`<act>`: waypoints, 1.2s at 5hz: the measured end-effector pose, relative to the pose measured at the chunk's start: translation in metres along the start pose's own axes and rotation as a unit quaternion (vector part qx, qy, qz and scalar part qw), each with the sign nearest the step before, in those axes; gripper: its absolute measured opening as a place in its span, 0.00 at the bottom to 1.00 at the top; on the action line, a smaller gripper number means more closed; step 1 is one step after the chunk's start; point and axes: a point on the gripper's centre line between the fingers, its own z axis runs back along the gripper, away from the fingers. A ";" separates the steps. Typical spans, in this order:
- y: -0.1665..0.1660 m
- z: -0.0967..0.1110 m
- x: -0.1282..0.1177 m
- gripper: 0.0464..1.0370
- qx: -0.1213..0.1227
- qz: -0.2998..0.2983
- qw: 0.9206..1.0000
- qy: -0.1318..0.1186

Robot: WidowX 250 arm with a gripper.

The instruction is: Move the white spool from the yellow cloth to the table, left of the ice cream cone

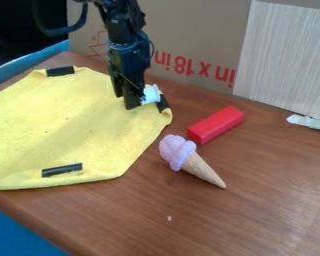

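The black gripper [126, 99] hangs low over the upper right part of a yellow cloth [76, 125], which lies spread on the table. Right against the gripper's right side is a small white object [151, 94], partly hidden by it; whether it is held I cannot tell. Black strips mark the cloth's edges, one of them [163, 103] just beside the white object. To the lower right, off the cloth, lie a red block [216, 124] and a toy ice cream cone [191, 160] with a pinkish-purple top and its tip toward the lower right.
Behind the brown wooden table [256, 210] stand a cardboard panel [189, 40] with red print and a pale ribbed panel [286, 55]. A whitish flat item [309, 122] lies at the right edge. Blue surfaces show past the table's left side.
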 end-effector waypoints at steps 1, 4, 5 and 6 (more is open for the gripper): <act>-0.001 0.000 -0.001 0.47 -0.001 0.006 1.000 0.003; 0.005 0.039 -0.007 0.47 -0.002 0.067 0.996 -0.057; -0.001 0.053 -0.017 0.47 -0.008 0.071 0.995 -0.073; -0.018 0.070 -0.034 0.47 -0.007 0.050 0.995 -0.082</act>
